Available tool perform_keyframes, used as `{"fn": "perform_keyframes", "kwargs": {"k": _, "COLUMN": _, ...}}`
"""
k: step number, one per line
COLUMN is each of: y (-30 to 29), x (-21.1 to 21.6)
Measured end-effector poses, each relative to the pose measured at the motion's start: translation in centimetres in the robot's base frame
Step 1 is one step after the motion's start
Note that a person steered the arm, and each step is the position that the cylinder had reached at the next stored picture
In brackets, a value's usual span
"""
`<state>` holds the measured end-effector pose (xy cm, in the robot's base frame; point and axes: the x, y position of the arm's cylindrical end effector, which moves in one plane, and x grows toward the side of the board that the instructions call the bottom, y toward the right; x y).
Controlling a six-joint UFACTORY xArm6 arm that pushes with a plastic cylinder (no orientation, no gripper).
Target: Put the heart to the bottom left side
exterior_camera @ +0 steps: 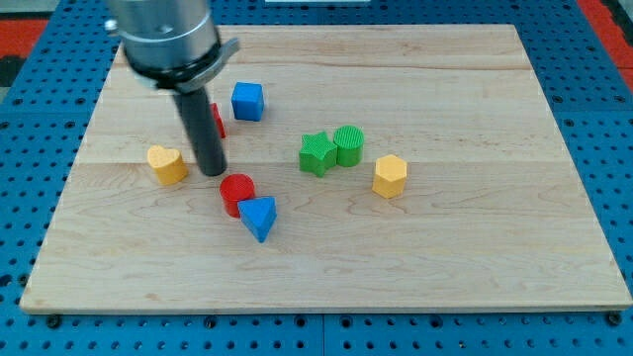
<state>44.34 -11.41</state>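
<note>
The yellow heart block [167,164] lies on the wooden board's left side, about mid-height. My tip [214,172] rests on the board just to the heart's right, a small gap apart from it. A red cylinder [237,193] sits just below and right of the tip, touching a blue triangular block [259,218]. A red block [216,119] is partly hidden behind the rod.
A blue cube [247,101] lies toward the view's top, right of the rod. A green star [316,153] and a green cylinder [348,144] touch near the centre. A yellow hexagon [390,176] lies to their right. The board [445,267] sits on blue pegboard.
</note>
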Motion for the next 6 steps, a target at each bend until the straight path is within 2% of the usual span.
{"fn": "perform_keyframes", "kwargs": {"k": 1, "y": -3.8, "x": -0.5}}
{"fn": "perform_keyframes", "kwargs": {"k": 2, "y": -5.2, "x": -0.8}}
{"fn": "perform_keyframes", "kwargs": {"k": 3, "y": -9.1, "x": 1.6}}
{"fn": "perform_keyframes", "kwargs": {"k": 4, "y": -10.3, "x": 4.2}}
{"fn": "perform_keyframes", "kwargs": {"k": 5, "y": -10.3, "x": 4.4}}
{"fn": "perform_keyframes", "kwargs": {"k": 6, "y": -11.2, "x": 2.0}}
